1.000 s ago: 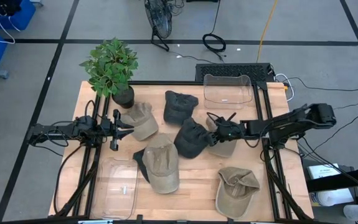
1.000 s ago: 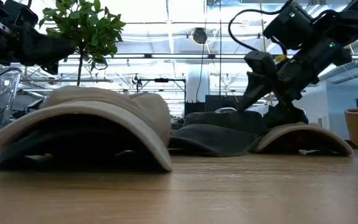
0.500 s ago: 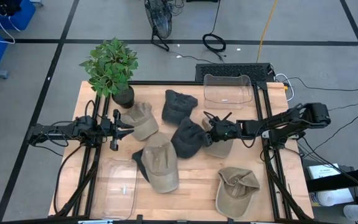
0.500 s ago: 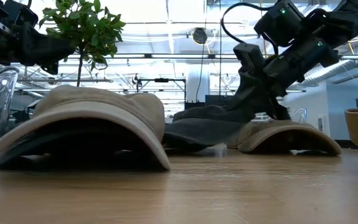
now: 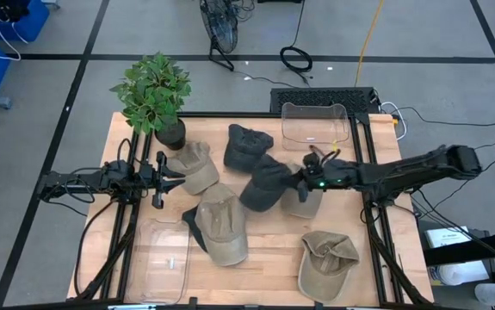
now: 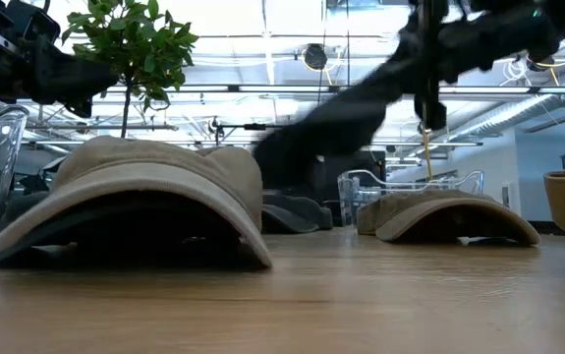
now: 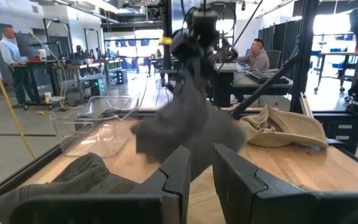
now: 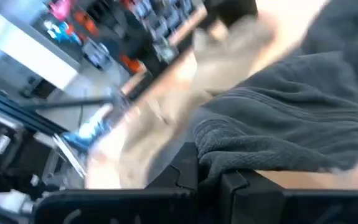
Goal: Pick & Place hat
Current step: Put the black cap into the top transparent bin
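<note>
From above, the dark hat [image 5: 267, 182] was seen mid-desk [image 5: 273, 250], clamped in the right gripper [image 5: 306, 178] jaws. At desk level it was shown lifted clear of the wood. The left gripper [image 7: 196, 163] was parked beside a tan hat [image 5: 194, 166], jaws nearly together, empty.

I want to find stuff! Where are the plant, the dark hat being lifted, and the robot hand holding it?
plant [image 5: 152, 90], high view, its leaves
dark hat [image 5: 264, 185], high view, its crown
right gripper [image 5: 309, 179], high view, between its fingertips
</note>
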`<control>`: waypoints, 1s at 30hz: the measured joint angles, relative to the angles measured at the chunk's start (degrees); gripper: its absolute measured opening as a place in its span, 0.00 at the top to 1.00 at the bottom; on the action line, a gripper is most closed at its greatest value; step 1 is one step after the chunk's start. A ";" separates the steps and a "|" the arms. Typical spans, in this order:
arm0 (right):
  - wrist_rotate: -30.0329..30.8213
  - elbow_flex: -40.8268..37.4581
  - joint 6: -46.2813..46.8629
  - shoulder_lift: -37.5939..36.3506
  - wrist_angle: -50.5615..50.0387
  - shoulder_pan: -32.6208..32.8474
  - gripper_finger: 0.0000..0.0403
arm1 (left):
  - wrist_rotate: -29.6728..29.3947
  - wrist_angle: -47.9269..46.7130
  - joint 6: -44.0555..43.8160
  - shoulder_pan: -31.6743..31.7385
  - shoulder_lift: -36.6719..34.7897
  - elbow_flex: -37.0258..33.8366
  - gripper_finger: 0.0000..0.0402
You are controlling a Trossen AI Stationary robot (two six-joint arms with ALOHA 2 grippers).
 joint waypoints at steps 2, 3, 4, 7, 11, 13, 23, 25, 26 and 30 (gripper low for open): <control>2.15 0.00 -2.13 -2.82 -0.53 0.49 0.99 | -0.02 0.00 -0.02 0.00 0.02 0.00 0.82; 2.83 0.00 -3.11 -3.94 -0.62 0.62 0.99 | -0.01 0.00 0.00 -0.02 0.01 0.00 0.82; 2.97 0.00 -4.07 -4.95 -0.85 0.65 0.99 | -0.01 0.00 0.00 -0.01 0.02 -0.01 0.82; 3.95 0.61 -7.40 -7.25 -3.03 -0.10 0.99 | 0.00 0.00 -0.01 -0.01 0.01 -0.01 0.82; 4.27 5.66 -13.15 -8.42 -12.63 -2.82 1.00 | 0.00 0.00 -0.01 -0.01 0.02 0.00 0.82; 4.36 9.02 -15.83 -8.38 -18.01 -5.11 1.00 | 0.00 0.00 0.00 -0.02 0.00 0.00 0.82; 0.46 25.10 -38.70 -8.39 -36.54 -22.30 1.00 | 0.00 0.00 -0.02 -0.01 0.02 -0.01 0.82; -1.91 26.63 -42.24 -8.38 -37.32 -27.11 1.00 | -0.01 0.00 -0.02 0.00 0.01 0.00 0.82; -2.88 27.28 -43.58 -8.20 -38.11 -29.72 1.00 | -0.02 0.00 -0.01 -0.02 0.01 0.00 0.82; -9.68 29.23 -48.77 -5.41 -42.94 -41.02 1.00 | -0.02 0.02 0.00 0.00 0.02 0.00 0.82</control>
